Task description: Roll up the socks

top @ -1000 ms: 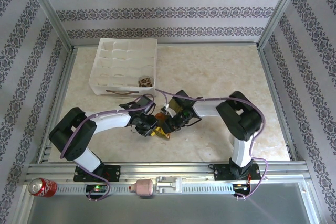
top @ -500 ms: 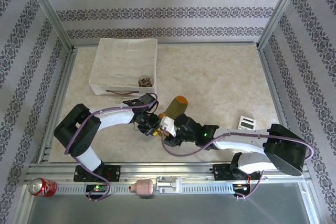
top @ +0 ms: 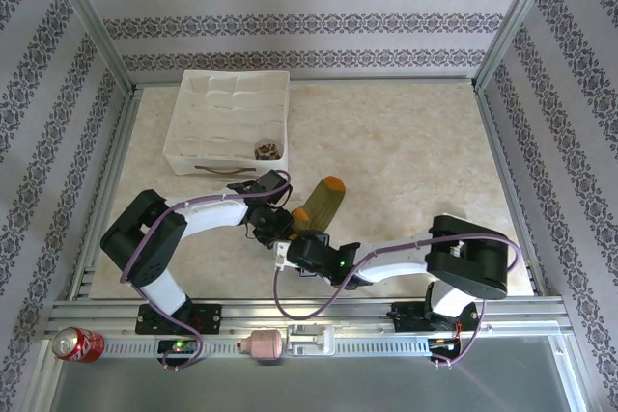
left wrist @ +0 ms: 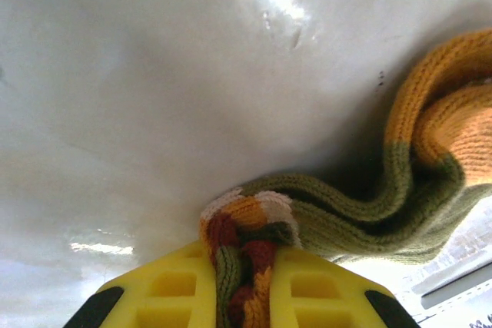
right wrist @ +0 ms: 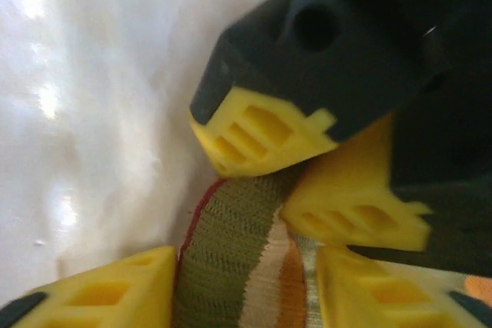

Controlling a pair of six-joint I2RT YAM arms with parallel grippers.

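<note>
Snugly, green sock (left wrist: 338,220) cuff pinched between left fingers (left wrist: 173,297).

No text, label, brand or number can be read; the red drinks can (top: 77,343) bears pale markings that are too small to make out

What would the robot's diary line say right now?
left gripper: pinching green sock cuff | right gripper: straddling same cuff | roll: not done
</note>
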